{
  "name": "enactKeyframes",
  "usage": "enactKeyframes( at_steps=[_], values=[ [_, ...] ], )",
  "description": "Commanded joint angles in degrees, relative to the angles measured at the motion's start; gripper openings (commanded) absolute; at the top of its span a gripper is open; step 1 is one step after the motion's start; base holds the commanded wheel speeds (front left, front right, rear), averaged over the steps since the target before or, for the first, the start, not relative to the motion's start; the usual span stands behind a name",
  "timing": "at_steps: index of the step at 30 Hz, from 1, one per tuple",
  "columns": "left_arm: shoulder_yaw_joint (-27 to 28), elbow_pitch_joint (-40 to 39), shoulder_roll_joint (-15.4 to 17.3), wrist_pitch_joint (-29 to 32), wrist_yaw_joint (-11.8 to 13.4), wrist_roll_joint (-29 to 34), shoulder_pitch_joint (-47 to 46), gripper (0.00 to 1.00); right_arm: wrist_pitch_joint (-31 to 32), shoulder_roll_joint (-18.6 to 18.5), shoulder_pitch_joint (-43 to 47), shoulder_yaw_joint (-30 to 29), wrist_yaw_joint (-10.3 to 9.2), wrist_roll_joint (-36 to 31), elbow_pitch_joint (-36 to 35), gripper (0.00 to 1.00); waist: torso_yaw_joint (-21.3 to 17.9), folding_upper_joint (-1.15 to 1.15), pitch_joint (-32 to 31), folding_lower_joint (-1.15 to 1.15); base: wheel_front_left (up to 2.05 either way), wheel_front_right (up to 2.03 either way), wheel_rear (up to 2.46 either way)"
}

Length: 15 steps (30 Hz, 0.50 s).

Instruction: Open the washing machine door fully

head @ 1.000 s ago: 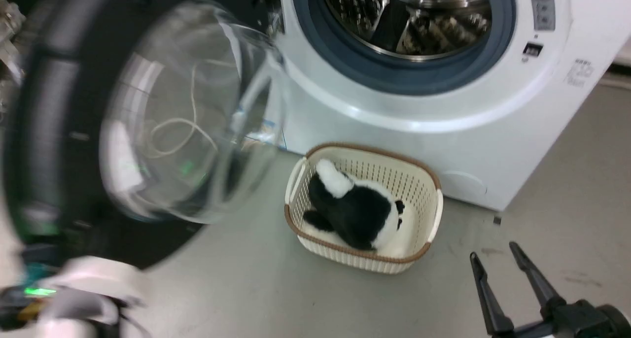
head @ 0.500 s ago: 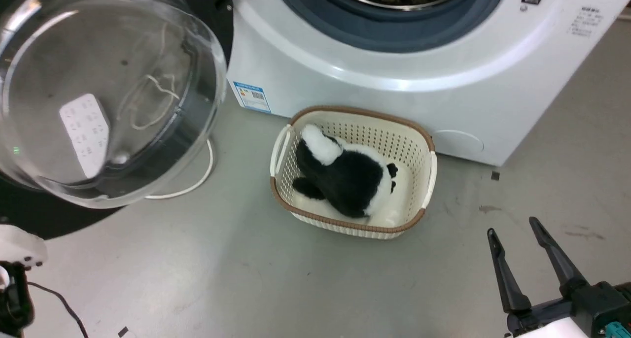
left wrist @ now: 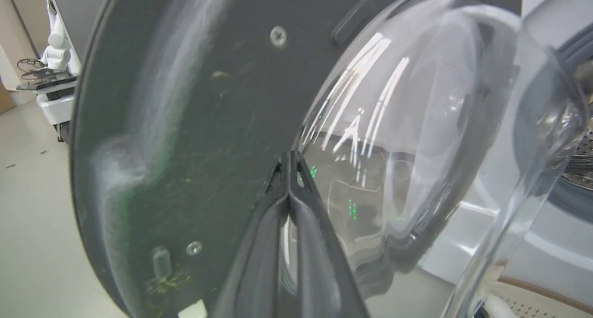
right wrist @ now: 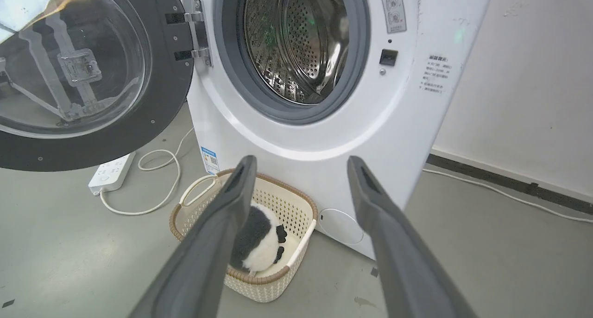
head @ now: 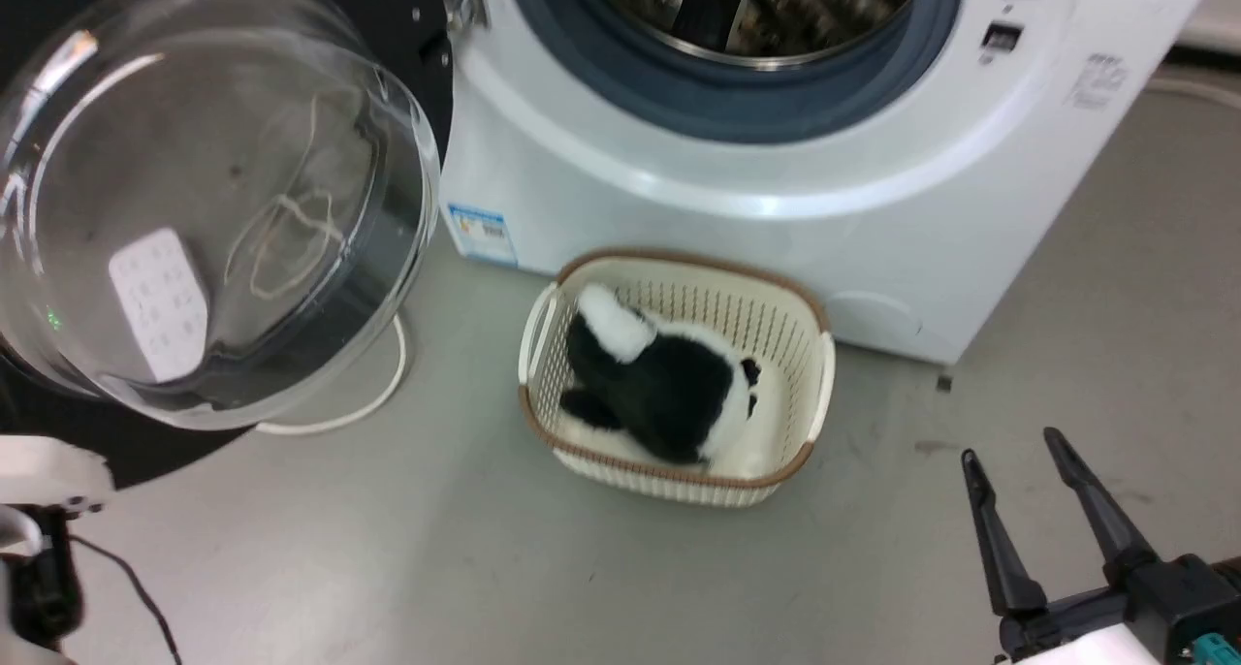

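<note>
The washing machine door (head: 213,200), a wide black rim around a bulging clear glass bowl, stands swung out to the left of the white machine (head: 737,219). Its hinge side is at the machine's left edge. In the left wrist view my left gripper (left wrist: 288,161) is shut, with nothing held, its tips right at the door's black inner face (left wrist: 194,123) beside the glass. My right gripper (head: 1010,452) hangs open over the floor at the lower right, far from the door. The right wrist view looks past the open right gripper (right wrist: 301,160) at the door (right wrist: 69,77) and the steel drum opening (right wrist: 296,44).
A cream basket (head: 669,479) holding a black-and-white plush toy (head: 659,394) sits on the floor just before the machine. A white power strip (right wrist: 111,175) and its looped cable (head: 378,394) lie under the door. A wall stands to the machine's right.
The door swung further out to the left a second ago and has held there since. The head view has shifted. My right gripper stays open.
</note>
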Motion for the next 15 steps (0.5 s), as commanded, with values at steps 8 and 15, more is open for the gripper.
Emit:
enactKeyframes(
  at_steps=[8, 15],
  values=[
    [-2.96, -21.67, -9.55, -0.43, -0.88, 7.96, 11.33, 0.0, -0.25, 1.54, -0.04, -3.26, -0.05, -0.59, -1.12, 1.0, -5.11, 0.0, -8.42, 0.0, 0.0, 0.0, 0.0],
    [-9.26, -27.25, -17.01, -0.44, -1.16, 9.53, 19.11, 0.0, -0.25, 2.05, 0.79, -3.03, -0.05, -0.84, -0.94, 1.0, -10.98, 0.0, -11.63, 0.0, 0.0, 0.0, 0.0]
  ],
)
